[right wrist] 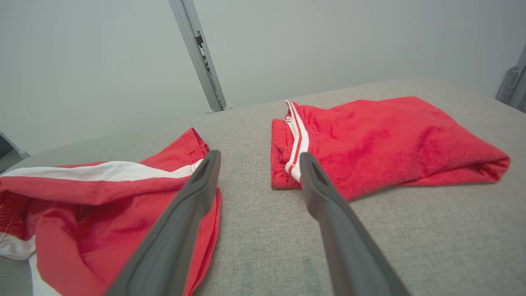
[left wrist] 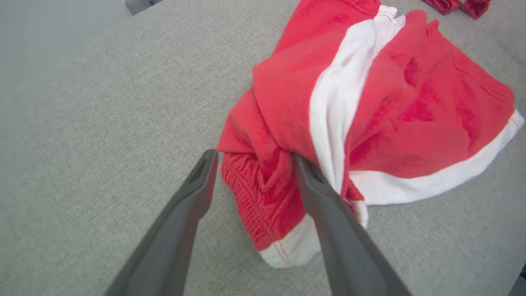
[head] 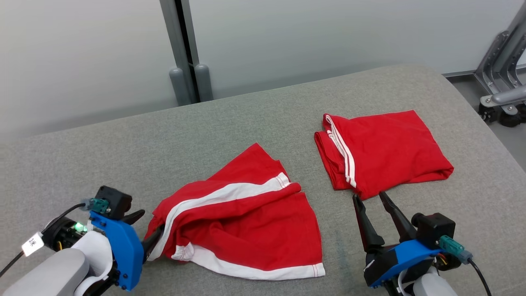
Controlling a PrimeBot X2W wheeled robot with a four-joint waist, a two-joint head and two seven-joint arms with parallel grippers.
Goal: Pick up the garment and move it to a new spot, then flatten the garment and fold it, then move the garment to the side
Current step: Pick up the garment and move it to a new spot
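Note:
The garment (head: 242, 222), red shorts with broad white stripes, lies crumpled on the grey table (head: 123, 156) at the lower middle. My left gripper (head: 144, 229) is at the garment's left end with its jaws open. In the left wrist view the gathered waistband (left wrist: 263, 193) sits between the spread fingers (left wrist: 193, 193) of the left gripper (left wrist: 254, 157), and the right-hand finger rests against the cloth. My right gripper (head: 369, 196) stands open over bare table, just right of the garment (right wrist: 102, 197). In its wrist view the right gripper (right wrist: 259, 156) has nothing between its fingers.
A second red garment (head: 382, 152) with thin white stripes lies folded at the table's right (right wrist: 382, 144), just beyond my right fingertips. A grey post (head: 185, 53) stands behind the table. A metal frame on wheels (head: 501, 86) is off the far right corner.

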